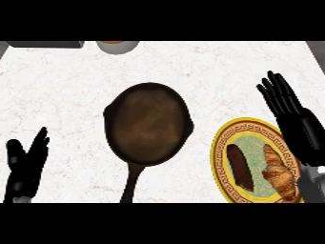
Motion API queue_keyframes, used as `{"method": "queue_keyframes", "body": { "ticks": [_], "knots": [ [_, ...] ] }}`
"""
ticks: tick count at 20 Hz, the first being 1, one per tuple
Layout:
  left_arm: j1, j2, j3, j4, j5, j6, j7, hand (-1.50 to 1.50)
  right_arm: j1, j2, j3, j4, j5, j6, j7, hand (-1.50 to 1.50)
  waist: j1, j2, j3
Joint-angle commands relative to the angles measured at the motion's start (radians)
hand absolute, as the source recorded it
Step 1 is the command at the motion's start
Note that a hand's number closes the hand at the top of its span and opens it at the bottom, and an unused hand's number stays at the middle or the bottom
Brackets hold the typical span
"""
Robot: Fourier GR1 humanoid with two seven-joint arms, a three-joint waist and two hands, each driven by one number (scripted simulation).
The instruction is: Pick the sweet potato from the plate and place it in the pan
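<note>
White marble desk (66, 95) fills nearly the whole head view, pale with faint grey veining, and darker floor shows past its far corners.

At the middle lies a dark brown pan (149, 124), round and shallow, its long handle pointing toward the near edge. Nothing lies inside it; only its worn brown base shows.

Right of the pan, close to it but apart, sits a plate (218, 155) with a yellow patterned rim and a pale green centre. It holds two things side by side, both lying lengthwise. The croissant (279, 176), golden brown and ridged, is on the plate's right half. The sweet potato (240, 165), a dark brown elongated piece, is on the plate's left half, nearer the pan.

The right robot hand (295, 112) is over the plate's far right rim, released, fingers straight and pointing away, holding nothing.

The left robot hand (25, 164) rests near the lower left edge, released too, fingers up, well apart from the pan.

At the far edge, a grey block (45, 44) and a small orange-topped cup (117, 46) are partly cut off.
</note>
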Motion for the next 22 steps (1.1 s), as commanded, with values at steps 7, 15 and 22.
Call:
{"method": "queue_keyframes", "body": {
  "ticks": [7,15,22],
  "knots": [
    [-0.217,-0.034,0.034,-0.159,0.05,-0.083,-0.063,0.0,-0.177,-0.256,0.077,0.005,0.171,0.187,0.141,1.5,0.003,-0.023,0.024],
    [-0.182,-0.059,0.055,-0.137,0.055,-0.102,-0.099,0.0,0.102,-0.485,-0.128,-0.02,0.316,0.239,-0.233,-1.5,-0.017,-0.019,0.029],
    [-0.214,-0.037,0.102,-0.173,0.06,-0.146,-0.056,0.0,-0.026,-0.493,-0.072,-0.012,0.493,0.27,-0.268,-1.5,0.016,-0.014,0.029]
  ]
}}
